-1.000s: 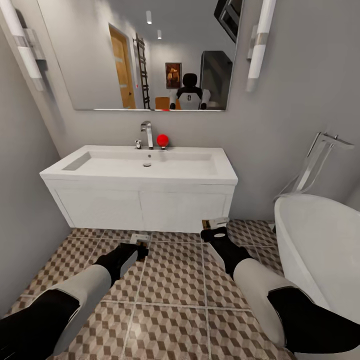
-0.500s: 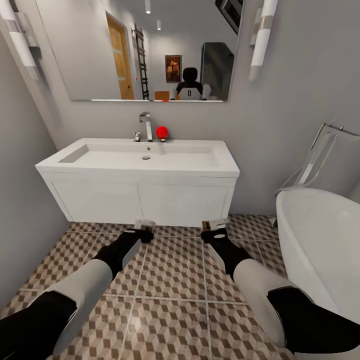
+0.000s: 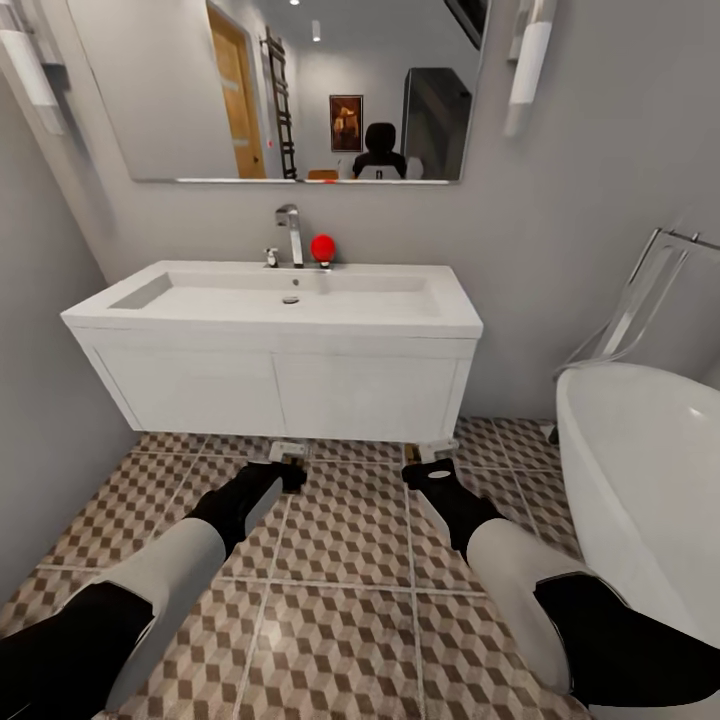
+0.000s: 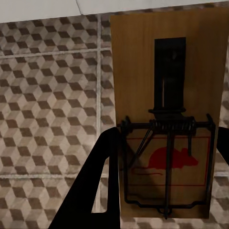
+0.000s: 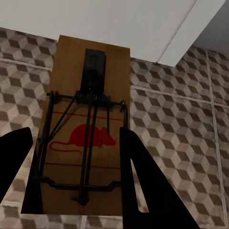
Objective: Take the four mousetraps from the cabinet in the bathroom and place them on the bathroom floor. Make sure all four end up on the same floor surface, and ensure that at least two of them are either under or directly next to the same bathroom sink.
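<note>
We face the wide white rectangular vanity sink against the wall, a frameless wall mirror above it, the oval white bathtub to its right, and cube-patterned brown tiled floor before and beneath it.

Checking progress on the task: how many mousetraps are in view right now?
2. One mousetrap is held in the left gripper, the other mousetrap in the right gripper, both above the tiled floor before the sink.

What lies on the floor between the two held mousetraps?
In the head view, only bare bathroom floor lies between the left mousetrap and the right mousetrap.
</note>
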